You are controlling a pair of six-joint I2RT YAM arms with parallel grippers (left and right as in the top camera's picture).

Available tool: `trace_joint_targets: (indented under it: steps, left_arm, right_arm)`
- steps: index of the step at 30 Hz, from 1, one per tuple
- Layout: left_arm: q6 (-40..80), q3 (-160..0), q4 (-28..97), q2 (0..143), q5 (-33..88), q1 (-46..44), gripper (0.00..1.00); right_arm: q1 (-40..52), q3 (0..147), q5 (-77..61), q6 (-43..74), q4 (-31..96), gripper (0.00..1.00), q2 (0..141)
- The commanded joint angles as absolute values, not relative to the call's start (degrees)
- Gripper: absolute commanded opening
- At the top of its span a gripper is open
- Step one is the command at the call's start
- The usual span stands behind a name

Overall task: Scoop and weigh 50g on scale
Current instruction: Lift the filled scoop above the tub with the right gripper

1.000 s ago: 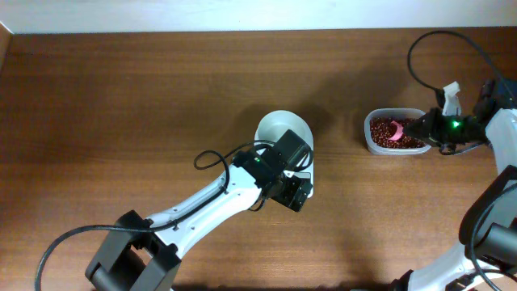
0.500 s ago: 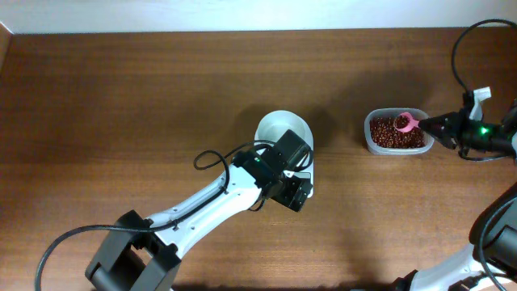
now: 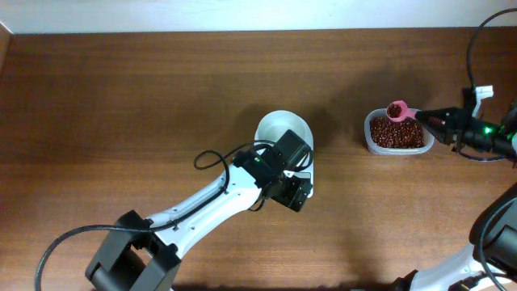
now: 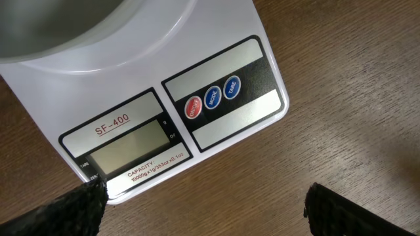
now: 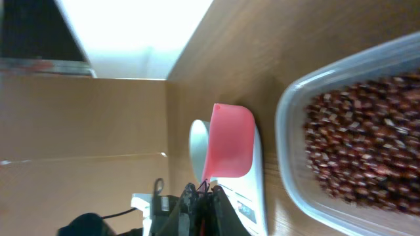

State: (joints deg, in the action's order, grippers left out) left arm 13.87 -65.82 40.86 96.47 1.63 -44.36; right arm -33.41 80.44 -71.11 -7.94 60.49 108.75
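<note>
Brown wood grain covers the table (image 3: 121, 97) from edge to edge. At lower left the white left arm reaches in at a slant. The left gripper (image 4: 203, 208) hangs over the front end of the scale (image 4: 216, 131), its jaws spread wide and holding nothing. In the left wrist view one dark fingertip shows in each bottom corner, on either side of the scale's front edge. That view also shows the grey display (image 4: 128, 147) with no figures on it, under the mark SF-400. Just right of it are one red and two blue buttons (image 4: 212, 98). The scale sits near the middle of the table. Its round white bowl (image 3: 284, 129) is on the far end, partly hidden by the left gripper.

Well to the right stands a clear plastic tub (image 3: 367, 137) holding a bed of dark red-brown beans (image 3: 396, 136). A pink scoop (image 3: 397, 110) is raised at the tub's far rim, and its cup looks dark inside, with the red-brown beans filling it. The right gripper (image 3: 430, 120) comes in from the right edge, its jaws closed tight on the scoop's handle. The right wrist view shows the cup from the side, with the tub to its right and the scale beyond.
</note>
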Motion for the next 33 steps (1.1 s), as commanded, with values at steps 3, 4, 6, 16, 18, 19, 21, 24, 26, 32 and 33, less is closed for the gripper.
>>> trace_joint_targets:
  steps: [3, 4, 6, 16, 18, 19, 21, 24, 26, 32, 33]
  left_arm:
    - [13.6, -65.6, 40.8, 97.1, 1.5, -44.6, 0.99]
    - [13.6, -65.6, 40.8, 97.1, 1.5, -44.6, 0.99]
    - [13.6, -65.6, 40.8, 97.1, 1.5, -44.6, 0.99]
    - [13.6, -65.6, 40.8, 97.1, 1.5, -44.6, 0.99]
    - [13.6, -65.6, 40.8, 97.1, 1.5, -44.6, 0.99]
    - [13.6, -65.6, 40.8, 97.1, 1.5, -44.6, 0.99]
    - [13.6, -65.6, 40.8, 97.1, 1.5, -44.6, 0.99]
    - [13.6, -65.6, 40.8, 97.1, 1.5, -44.6, 0.99]
    - [13.6, -65.6, 40.8, 97.1, 1.5, -44.6, 0.99]
    - [13.6, -65.6, 40.8, 97.1, 1.5, -44.6, 0.99]
    - [13.6, -65.6, 40.8, 97.1, 1.5, -44.6, 0.99]
  right_arm:
    - [-33.0, 79.8, -82.5, -9.3, 60.2, 0.04, 109.4]
    - [-33.0, 79.8, -84.9, -10.7, 59.2, 0.04, 109.4]
    - [-32.3, 79.8, -88.5, -10.3, 58.3, 0.04, 109.4]
    - [-30.2, 79.8, -88.2, -12.9, 56.4, 0.04, 109.4]
    - [-29.5, 79.8, -88.9, -10.3, 57.0, 0.04, 109.4]
    - [-29.5, 79.8, -88.9, -9.1, 56.9, 0.04, 109.4]
    - [-29.2, 79.8, -87.7, -9.1, 56.6, 0.04, 109.4]
    - [-28.9, 79.8, -82.2, -7.9, 54.9, 0.04, 109.4]
    - [-28.9, 79.8, -87.0, -5.6, 56.2, 0.04, 109.4]
    - [-28.9, 79.9, -88.9, -4.0, 56.1, 0.04, 109.3]
    - [-28.9, 79.9, -88.9, -4.0, 56.1, 0.04, 109.3]
